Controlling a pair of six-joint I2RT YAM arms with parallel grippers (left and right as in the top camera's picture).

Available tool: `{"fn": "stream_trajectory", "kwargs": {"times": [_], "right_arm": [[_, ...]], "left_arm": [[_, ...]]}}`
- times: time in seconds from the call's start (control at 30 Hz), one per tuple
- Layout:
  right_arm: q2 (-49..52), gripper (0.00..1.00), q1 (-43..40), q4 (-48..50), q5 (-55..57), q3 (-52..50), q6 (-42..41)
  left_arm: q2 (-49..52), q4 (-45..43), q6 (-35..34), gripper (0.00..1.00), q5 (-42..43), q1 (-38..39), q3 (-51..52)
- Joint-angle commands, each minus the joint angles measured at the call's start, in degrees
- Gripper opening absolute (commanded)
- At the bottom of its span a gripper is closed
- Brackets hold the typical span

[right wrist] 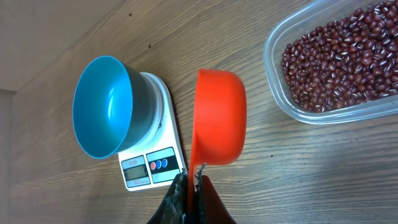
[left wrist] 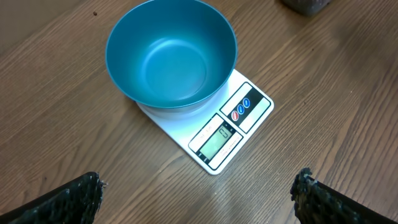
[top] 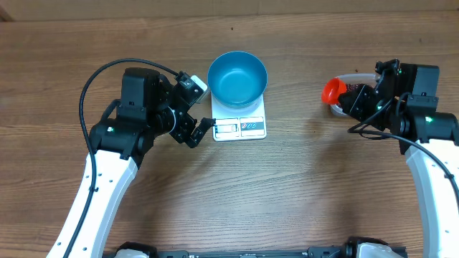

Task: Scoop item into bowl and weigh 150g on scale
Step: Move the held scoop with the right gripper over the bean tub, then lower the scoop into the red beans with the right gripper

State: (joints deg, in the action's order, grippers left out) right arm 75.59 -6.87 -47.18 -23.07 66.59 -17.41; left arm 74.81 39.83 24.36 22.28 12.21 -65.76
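The blue bowl (top: 237, 77) (left wrist: 171, 59) (right wrist: 102, 109) stands empty on the white scale (top: 241, 127) (left wrist: 239, 115) (right wrist: 149, 167). My left gripper (top: 201, 107) (left wrist: 198, 186) is open wide just left of the scale, with only bare table between its fingers. My right gripper (top: 353, 100) (right wrist: 191, 182) is shut on the handle of an orange scoop (top: 330, 90) (right wrist: 219, 118), held on its side over the table between the scale and a clear tub. The beans (right wrist: 339, 59) fill that tub (right wrist: 273, 81) (top: 337, 109), which the right arm mostly hides in the overhead view.
The wooden table (top: 287, 186) has open surface in front of the scale and between the two arms. A black cable (top: 93, 79) loops off the left arm.
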Motion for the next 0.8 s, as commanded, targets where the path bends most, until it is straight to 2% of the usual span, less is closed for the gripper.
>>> {"fn": "stream_trajectory", "kwargs": {"times": [0.0,0.17,0.37,0.63,0.77], "right_arm": [[-1.0,0.04,-0.4,0.1,1.2,2.8,1.4],[-0.9,0.04,-1.2,-0.9,3.2,6.7,1.4],[3.2,0.03,-3.8,-8.9,6.3,17.7,4.9],[13.2,0.03,-4.9,-18.8,11.9,35.8,13.5],[16.4,0.04,-4.9,-19.7,14.7,37.4,19.9]], "left_arm": [[0.1,0.0,-0.4,1.0,0.2,-0.6,-0.2],[0.1,0.0,-0.4,0.99,0.2,-0.6,-0.2],[0.1,0.0,-0.4,1.0,0.2,-0.6,-0.2],[0.1,0.0,-0.4,1.0,0.2,-0.6,-0.2],[0.1,0.0,-0.4,1.0,0.2,-0.6,-0.2]]}}
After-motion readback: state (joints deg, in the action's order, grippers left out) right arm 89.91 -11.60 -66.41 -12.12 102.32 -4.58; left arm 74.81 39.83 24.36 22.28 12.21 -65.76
